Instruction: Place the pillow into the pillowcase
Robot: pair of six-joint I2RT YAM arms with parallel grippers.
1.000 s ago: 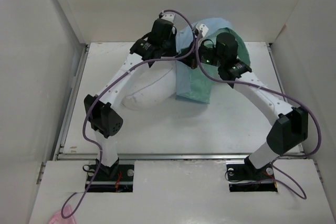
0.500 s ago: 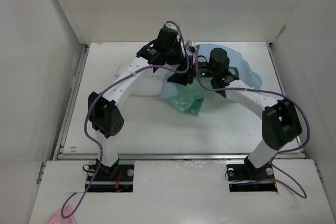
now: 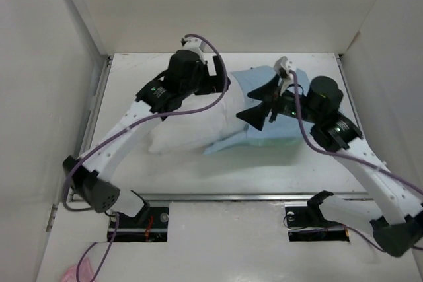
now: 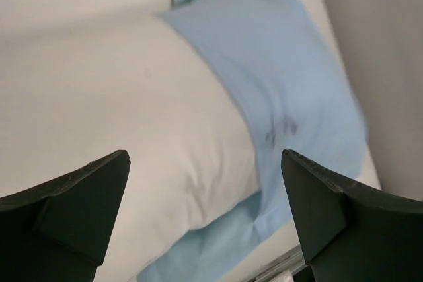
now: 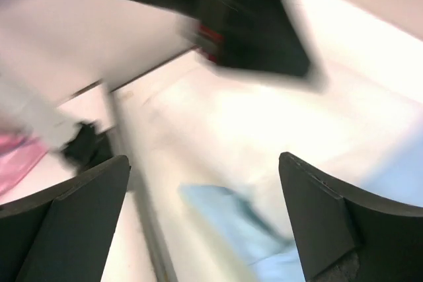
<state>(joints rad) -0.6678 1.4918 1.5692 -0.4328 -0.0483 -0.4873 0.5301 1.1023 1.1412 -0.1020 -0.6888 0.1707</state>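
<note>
From overhead, nearest the camera, a pink object [image 3: 73, 273] lies on the front ledge [image 3: 225, 242] beside the left arm's base. Beyond it, on the table [image 3: 198, 170], the pillow [image 3: 175, 133] lies crosswise. Its right part is inside the pillowcase [image 3: 284, 133] and its left part is bare and white. The left gripper [image 3: 221, 86] hangs over the pillow's far side. The right gripper [image 3: 261, 107] hangs over the pillowcase. From this height I cannot tell whether either touches the cloth.

The left wrist view gives what the overhead one cannot. The left gripper [image 4: 205, 156] has its fingers [image 4: 73, 209] spread wide with nothing between them, above the pillow [image 4: 119, 117] and pillowcase [image 4: 291, 97]. The blue mouth edge slants across the white, and blue cloth peeks from under the pillow's near side. There are a few dark specks on the blue, and one blue corner pokes up at the far end.

The right wrist view is smeared. The right gripper [image 5: 205, 160] stands just as wide and is empty. Past it are a strip of pillowcase [image 5: 231, 222], pink at the left border and a dark block [image 5: 251, 24] at the top.
</note>
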